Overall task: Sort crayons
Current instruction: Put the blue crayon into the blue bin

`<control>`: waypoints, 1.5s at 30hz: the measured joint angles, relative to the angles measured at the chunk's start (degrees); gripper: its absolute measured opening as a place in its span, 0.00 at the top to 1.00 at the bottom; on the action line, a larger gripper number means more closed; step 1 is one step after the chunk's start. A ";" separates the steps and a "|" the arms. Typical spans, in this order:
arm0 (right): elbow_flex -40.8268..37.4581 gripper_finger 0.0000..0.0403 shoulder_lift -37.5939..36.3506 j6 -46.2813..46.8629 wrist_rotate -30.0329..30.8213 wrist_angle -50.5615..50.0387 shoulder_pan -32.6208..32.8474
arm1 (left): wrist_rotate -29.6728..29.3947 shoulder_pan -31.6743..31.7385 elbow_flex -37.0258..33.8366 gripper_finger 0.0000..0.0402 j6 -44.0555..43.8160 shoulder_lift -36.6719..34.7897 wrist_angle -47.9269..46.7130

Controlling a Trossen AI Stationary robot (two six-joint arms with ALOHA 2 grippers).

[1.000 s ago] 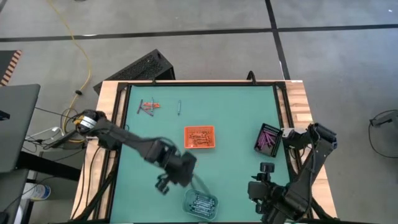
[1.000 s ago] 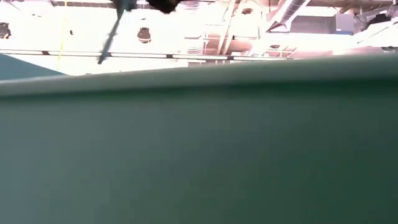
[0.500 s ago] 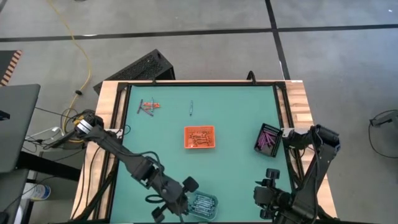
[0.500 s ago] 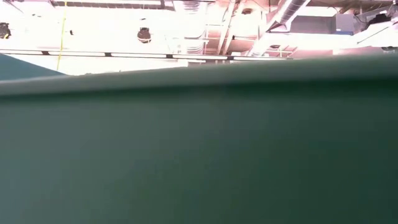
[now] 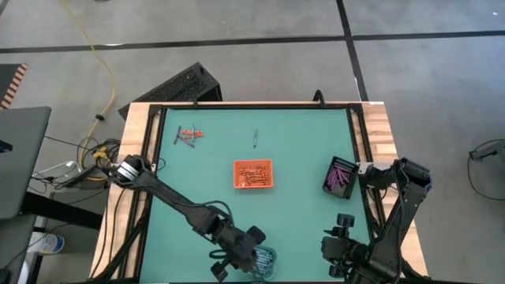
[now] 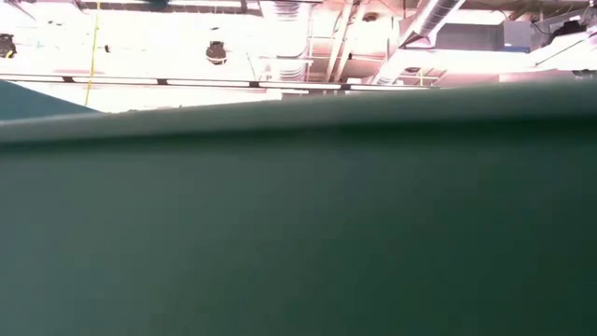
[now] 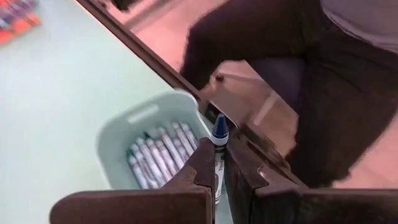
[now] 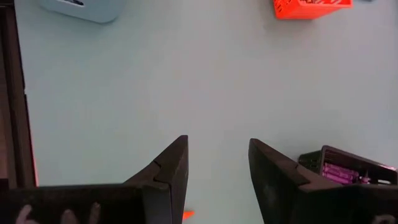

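Left gripper (image 7: 216,177) fingers pinching blue crayon (image 7: 219,134) over clear tray (image 7: 118,134) | right gripper (image 8: 217,165) fingers spread, empty

Blue-tipped crayon (image 7: 219,134), pale clear tray (image 7: 118,140) (blue-grey crayons (image 7: 158,158) inside), orange tray (image 5: 252,173).

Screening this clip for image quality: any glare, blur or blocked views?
Low view: the green table surface fills most of the picture, out of focus, and the ceiling lights are blown out. Left wrist view: the person behind the table is blurred; the blue crayon in the left pincer is sharp. High view: evenly lit, clear.
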 joint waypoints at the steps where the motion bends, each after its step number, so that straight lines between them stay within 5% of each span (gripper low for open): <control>1: 0.00 0.60 0.00 0.00 -0.01 0.00 0.00 | 0.66 0.19 0.14 1.00 -0.13 0.41 -0.63; 21: 0.00 0.60 0.00 -0.39 1.40 -0.26 0.00 | -1.02 2.08 0.51 0.91 -3.93 4.28 -1.44; 35: 0.00 0.60 0.00 -0.83 5.53 -2.54 0.00 | -1.72 3.45 3.36 0.50 -3.25 5.47 -3.06; 45: -1.34 0.60 0.02 -3.79 10.36 -6.78 -3.34 | -22.19 3.23 12.67 0.48 2.11 5.07 -25.54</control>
